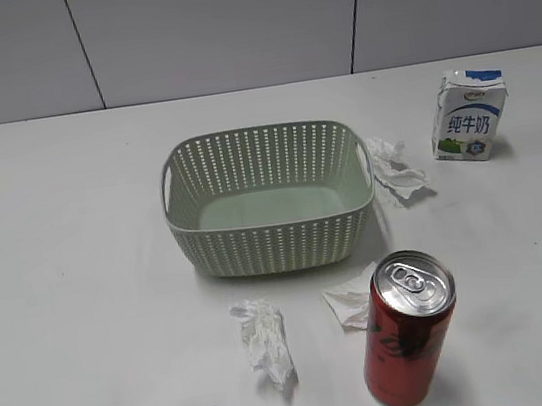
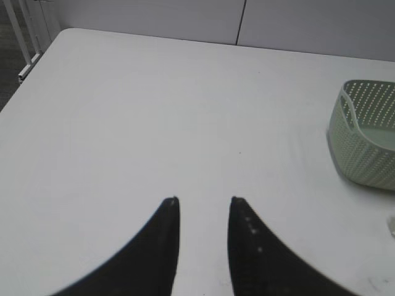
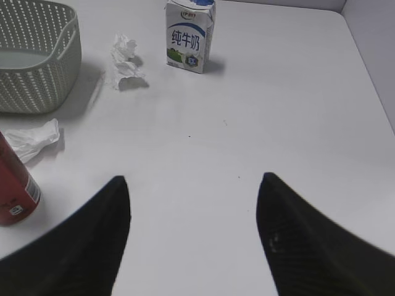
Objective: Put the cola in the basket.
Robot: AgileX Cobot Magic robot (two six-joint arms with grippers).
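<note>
The cola is a tall red can with a silver pull-tab top, standing upright near the front edge of the table; its lower right side shows in the right wrist view. The pale green basket stands empty behind it, also in the left wrist view and the right wrist view. My left gripper is open and empty over bare table, left of the basket. My right gripper is wide open and empty, to the right of the can. Neither gripper shows in the exterior view.
A white-and-blue milk carton stands at the back right, also in the right wrist view. Crumpled tissues lie right of the basket, in front of it and beside the can. The table is white.
</note>
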